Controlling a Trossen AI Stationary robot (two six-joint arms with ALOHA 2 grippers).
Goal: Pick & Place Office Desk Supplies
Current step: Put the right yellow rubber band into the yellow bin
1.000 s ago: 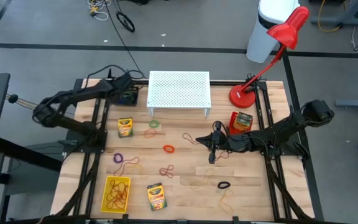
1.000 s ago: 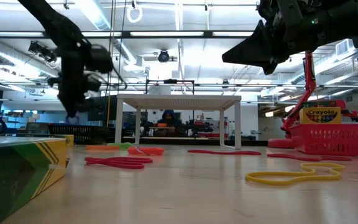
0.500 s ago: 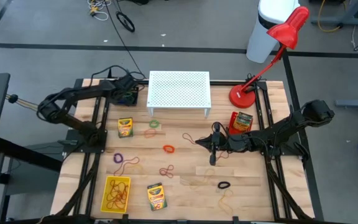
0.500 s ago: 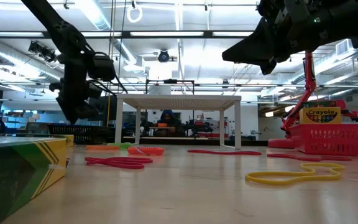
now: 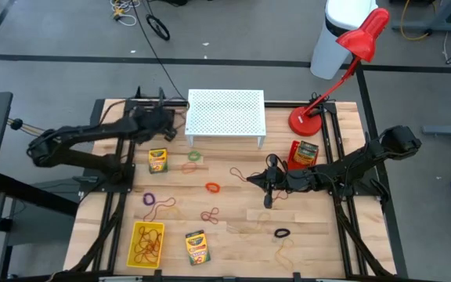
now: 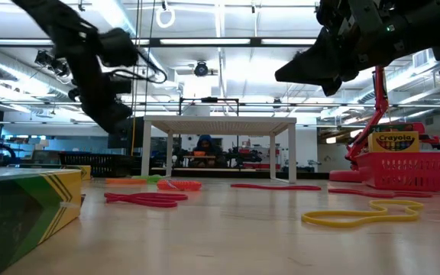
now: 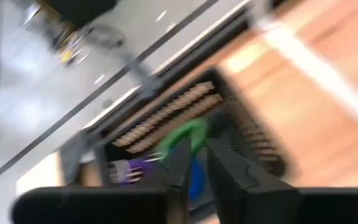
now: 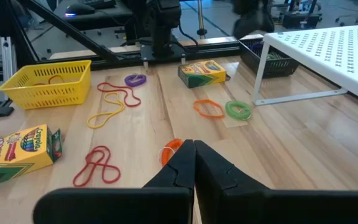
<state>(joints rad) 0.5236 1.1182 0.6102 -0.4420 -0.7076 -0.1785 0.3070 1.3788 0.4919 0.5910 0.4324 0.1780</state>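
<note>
Left wrist view's black basket (image 7: pixel 229 118) blurred.

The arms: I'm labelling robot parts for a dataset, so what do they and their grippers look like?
Both arms are black, jointed links with black cables along them. The left gripper and right gripper each end in two dark, tapered, angular fingers. No markings are legible.

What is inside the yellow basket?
The yellow basket holds a tangle of reddish-tan rubber bands. How many cannot be told, and its wall hides most of them in the right wrist view.
</note>
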